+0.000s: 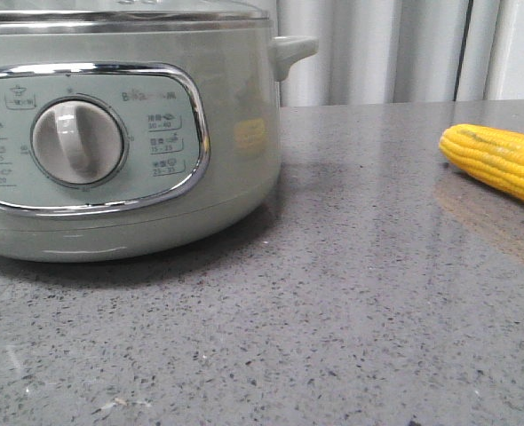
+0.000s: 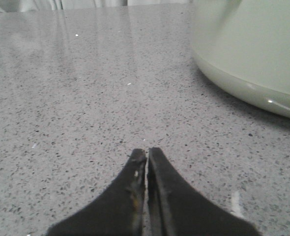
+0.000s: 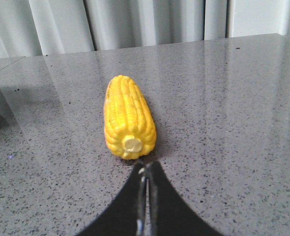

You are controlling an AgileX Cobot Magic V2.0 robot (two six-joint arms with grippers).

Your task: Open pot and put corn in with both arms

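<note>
The pale sage-green pot [image 1: 111, 133] fills the left of the front view, its lid on, with a chrome-framed panel and a grey-white dial [image 1: 75, 142]. In the left wrist view the pot [image 2: 253, 54] shows as a green wall off to one side of my left gripper [image 2: 147, 151], which is shut on nothing over bare counter. The yellow corn [image 1: 502, 161] lies on the counter at the right edge of the front view. My right gripper [image 3: 147, 166] is shut and empty, its tips just short of the stalk end of the corn [image 3: 128, 118]. Neither gripper shows in the front view.
The grey speckled counter [image 1: 351, 293] runs under everything. Pale curtains [image 1: 377, 49] hang behind its far edge. The pot's small side handle [image 1: 293, 49] sticks out toward the corn's side.
</note>
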